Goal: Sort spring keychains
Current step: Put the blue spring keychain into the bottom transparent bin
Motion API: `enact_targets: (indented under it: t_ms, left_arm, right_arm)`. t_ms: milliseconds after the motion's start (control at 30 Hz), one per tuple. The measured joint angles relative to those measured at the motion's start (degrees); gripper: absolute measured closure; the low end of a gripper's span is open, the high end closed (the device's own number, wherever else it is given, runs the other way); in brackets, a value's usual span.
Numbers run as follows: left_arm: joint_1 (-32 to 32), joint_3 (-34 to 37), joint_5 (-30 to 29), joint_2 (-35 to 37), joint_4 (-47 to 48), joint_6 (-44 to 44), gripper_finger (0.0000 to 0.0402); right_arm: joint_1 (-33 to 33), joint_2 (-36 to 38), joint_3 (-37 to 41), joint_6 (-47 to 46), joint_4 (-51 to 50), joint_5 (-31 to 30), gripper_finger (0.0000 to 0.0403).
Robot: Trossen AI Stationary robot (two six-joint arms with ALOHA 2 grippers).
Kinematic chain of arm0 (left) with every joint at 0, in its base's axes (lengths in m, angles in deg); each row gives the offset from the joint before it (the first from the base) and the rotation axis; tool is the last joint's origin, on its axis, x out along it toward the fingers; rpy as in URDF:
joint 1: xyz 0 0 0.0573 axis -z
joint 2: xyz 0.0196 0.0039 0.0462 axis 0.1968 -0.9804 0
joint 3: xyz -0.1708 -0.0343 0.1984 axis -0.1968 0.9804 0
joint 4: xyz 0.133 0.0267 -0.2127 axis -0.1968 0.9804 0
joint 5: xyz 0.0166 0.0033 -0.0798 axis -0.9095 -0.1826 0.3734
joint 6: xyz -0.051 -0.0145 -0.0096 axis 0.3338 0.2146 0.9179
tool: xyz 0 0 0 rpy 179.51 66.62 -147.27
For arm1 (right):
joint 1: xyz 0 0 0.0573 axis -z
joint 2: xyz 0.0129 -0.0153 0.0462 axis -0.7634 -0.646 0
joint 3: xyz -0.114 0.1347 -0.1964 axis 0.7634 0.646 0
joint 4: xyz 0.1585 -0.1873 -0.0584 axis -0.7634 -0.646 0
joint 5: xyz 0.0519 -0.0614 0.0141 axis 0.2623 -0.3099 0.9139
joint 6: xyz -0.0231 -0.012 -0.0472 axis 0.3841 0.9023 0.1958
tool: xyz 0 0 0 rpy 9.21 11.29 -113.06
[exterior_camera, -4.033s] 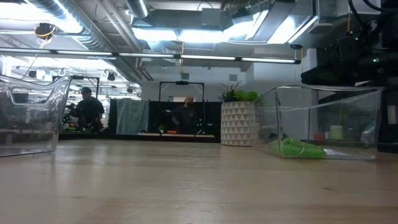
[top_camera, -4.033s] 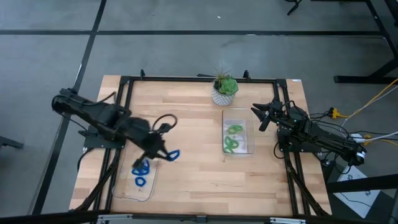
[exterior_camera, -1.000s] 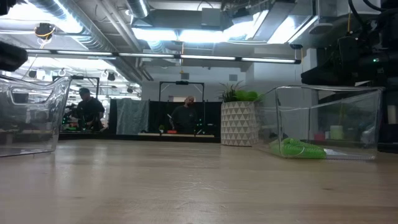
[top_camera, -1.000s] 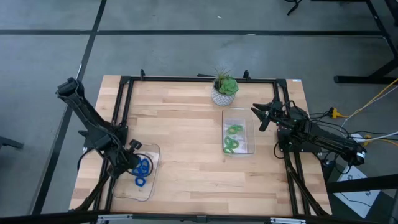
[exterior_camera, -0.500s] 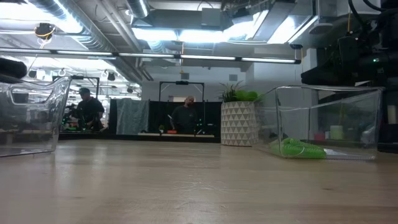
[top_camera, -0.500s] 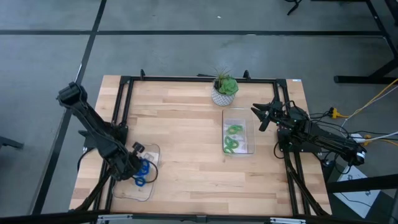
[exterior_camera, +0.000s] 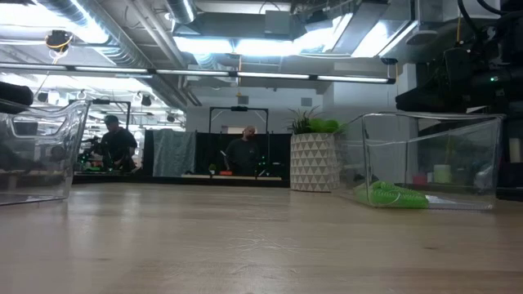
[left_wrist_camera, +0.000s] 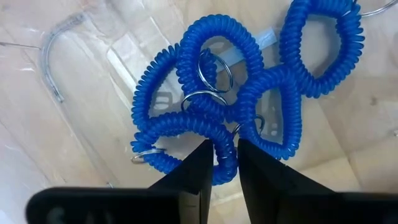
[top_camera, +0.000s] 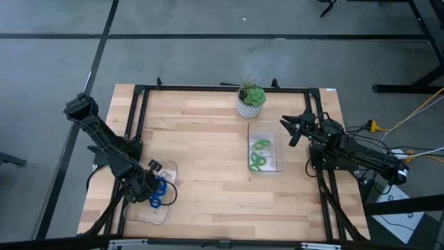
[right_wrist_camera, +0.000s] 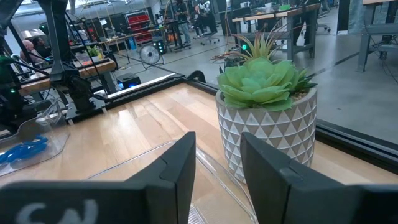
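Now | left gripper (left_wrist_camera: 223, 163) slightly parted at blue spring keychains (left_wrist_camera: 249, 93) (in tray (top_camera: 168, 169)) | right gripper (top_camera: 290, 130) parted

Both arms are matte black, built of slim tubular links with bulkier joint housings. The left gripper (left_wrist_camera: 222, 163) ends in flat, square-edged black fingers (left_wrist_camera: 194, 171); the right gripper (right_wrist_camera: 217, 165) looks the same.

No text, label, brand or number can be read anywhere. Pale marks show on the right wrist's near housing, but they are too blurred to make out.
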Motion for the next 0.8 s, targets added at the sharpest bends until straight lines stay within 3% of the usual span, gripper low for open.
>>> enact_targets:
  t_ms: [800]
  left_arm:
    - [0.02, -0.65, -2.42, 1.58, 0.12, 0.44, 0.0244]
  right_arm:
    - [0.02, 0.0, 0.0, 0.0, 0.01, 0.02, 0.0276]
